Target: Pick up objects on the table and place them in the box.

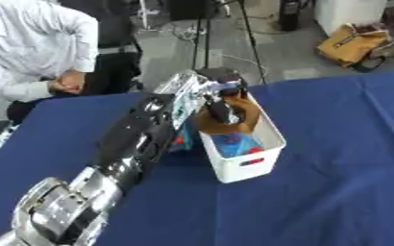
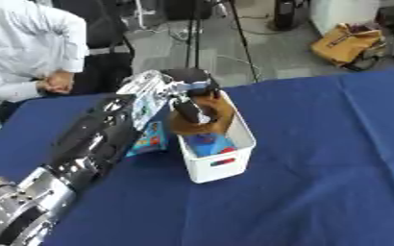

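Black left hand (image 2: 192, 103) over white box (image 2: 234, 163), fingers curled around brown object (image 2: 209, 120).

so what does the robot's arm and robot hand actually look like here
Only the left arm shows. It is mostly glossy black along the forearm, with a chunky silver metal joint near the camera and a silvery wrist section further out. The left robot hand is black, with dark fingers. No cables or markings can be made out. The right arm is out of view.

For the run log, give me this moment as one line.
left hand: curled round brown soft object | position: over white plastic box | box: blue item inside | right hand: not in view
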Robot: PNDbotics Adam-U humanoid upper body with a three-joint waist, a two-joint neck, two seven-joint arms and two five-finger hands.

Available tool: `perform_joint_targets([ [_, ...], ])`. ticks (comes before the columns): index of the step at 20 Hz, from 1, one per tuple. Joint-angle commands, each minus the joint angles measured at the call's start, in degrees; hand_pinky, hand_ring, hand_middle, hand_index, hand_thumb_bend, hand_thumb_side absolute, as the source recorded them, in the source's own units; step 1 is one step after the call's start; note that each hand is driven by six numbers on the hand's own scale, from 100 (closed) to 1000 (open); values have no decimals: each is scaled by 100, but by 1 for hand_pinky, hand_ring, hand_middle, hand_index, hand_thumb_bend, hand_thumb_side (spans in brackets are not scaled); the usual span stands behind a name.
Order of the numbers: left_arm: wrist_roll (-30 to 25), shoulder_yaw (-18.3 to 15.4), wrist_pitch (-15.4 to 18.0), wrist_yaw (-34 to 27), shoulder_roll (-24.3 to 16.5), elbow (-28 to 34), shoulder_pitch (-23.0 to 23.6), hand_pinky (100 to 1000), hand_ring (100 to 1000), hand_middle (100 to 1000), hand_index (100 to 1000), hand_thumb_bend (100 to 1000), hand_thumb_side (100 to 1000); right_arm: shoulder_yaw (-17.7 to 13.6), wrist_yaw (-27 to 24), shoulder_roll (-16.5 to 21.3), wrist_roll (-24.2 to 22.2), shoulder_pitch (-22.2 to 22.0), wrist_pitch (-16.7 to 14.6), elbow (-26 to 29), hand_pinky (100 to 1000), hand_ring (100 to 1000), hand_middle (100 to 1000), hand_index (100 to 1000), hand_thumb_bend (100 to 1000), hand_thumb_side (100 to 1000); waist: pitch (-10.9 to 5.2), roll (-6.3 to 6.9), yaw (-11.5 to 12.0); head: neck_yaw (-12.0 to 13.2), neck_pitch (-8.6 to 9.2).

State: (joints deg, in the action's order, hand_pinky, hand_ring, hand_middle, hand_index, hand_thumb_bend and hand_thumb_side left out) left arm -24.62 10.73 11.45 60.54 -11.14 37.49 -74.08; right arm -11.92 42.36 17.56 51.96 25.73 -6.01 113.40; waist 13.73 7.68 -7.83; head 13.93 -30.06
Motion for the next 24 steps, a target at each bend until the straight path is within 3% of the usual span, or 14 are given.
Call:
perform_joint_targets([
  [1,79,-91,1,103,-11,-18,-110,213,308,411,624,100,191,17,-63,52,0,99,-23,119,757,711,614,587,100,568,-81,-39,-7,31,44],
  [8,-371,-89,5,275,37,-135,-141,276,373,472,675,100,193,24,-76,50,0,92,-32,119,756,711,614,586,100,569,-83,-54,29,30,8],
  [10,-726,-85,19,294,38,-153,-179,329,409,501,700,100,240,24,-80,46,0,81,-29,119,755,710,613,585,100,563,-100,-52,57,30,-8],
  [13,-1165,-87,36,263,22,-116,-229,490,530,587,762,100,344,25,-83,40,0,79,-33,119,754,709,612,582,100,558,-127,-49,89,25,-19],
  [15,-1373,-95,18,237,8,-77,-252,534,567,608,775,100,372,30,-85,36,0,79,-40,119,753,709,612,582,100,557,-143,-45,100,19,-21],
  [19,-1609,-100,-2,184,-6,-8,-288,576,668,716,817,100,416,52,-94,21,0,65,-40,119,753,709,610,580,100,555,-157,-36,110,7,-30],
  [24,-1508,-110,-35,164,-34,110,-325,567,703,749,845,100,431,73,-107,6,0,53,-36,119,752,709,610,578,100,552,-165,-27,113,-8,-27],
])
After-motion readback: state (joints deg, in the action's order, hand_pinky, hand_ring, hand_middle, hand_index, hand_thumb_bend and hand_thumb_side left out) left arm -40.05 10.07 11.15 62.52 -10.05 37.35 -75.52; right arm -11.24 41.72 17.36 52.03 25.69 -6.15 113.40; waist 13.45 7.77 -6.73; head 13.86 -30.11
